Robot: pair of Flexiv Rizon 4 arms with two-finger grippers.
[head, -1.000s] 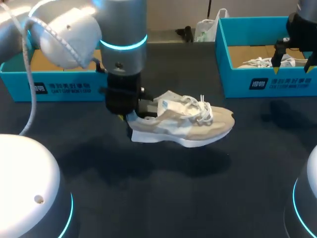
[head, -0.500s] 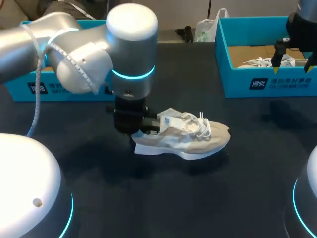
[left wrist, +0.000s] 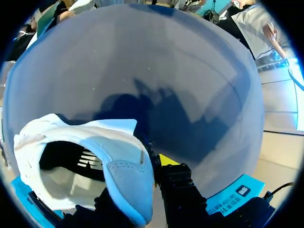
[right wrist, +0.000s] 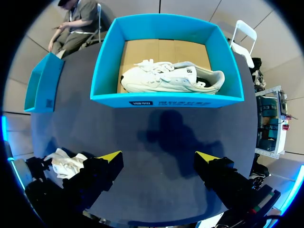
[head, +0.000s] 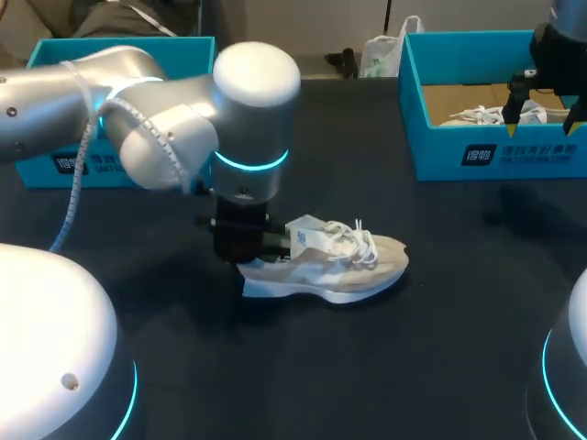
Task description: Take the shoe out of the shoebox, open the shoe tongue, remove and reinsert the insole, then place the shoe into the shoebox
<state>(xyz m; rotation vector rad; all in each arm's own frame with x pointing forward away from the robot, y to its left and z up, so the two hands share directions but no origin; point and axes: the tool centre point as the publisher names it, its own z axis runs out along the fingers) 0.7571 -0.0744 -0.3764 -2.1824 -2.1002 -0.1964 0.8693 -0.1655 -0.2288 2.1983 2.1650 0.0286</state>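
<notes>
My left claw (head: pixel 240 249) is pinching the heel of the shoe (head: pixel 326 264). In its wrist view the heel wall sits between the fingers, but only one yellow tip shows, so I judge the pinch from that rather than see both pads. The shoe is at the middle of the frame, toe pointing right, with its sole on the bench (head: pixel 385 367) or very nearly so. From above I cannot tell whether the heel end is fully down.

The step in hand looks like setting the shoe down so it can be worked on. To do it well, I should bring the heel down level until the whole sole bears on the bench. I should not let go at once. A firm hold at the heel would anchor the shoe while the tongue (head: pixel 307 233) is pulled up. Squeezing harder would only crush the collar and narrow the opening the insole has to pass through.

My right claw (right wrist: pixel 157 156) is spread wide and hangs at the upper right of the frame, in front of the right box (head: pixel 459 151), which holds a second shoe (right wrist: pixel 171 78). It should come in over the laces (head: pixel 356 240) from the toe side, well clear of my left wrist. It should take the tongue by its top edge, not by the laces.

The shoebox (head: pixel 46 170) at the upper left is partly hidden by my left arm.
</notes>
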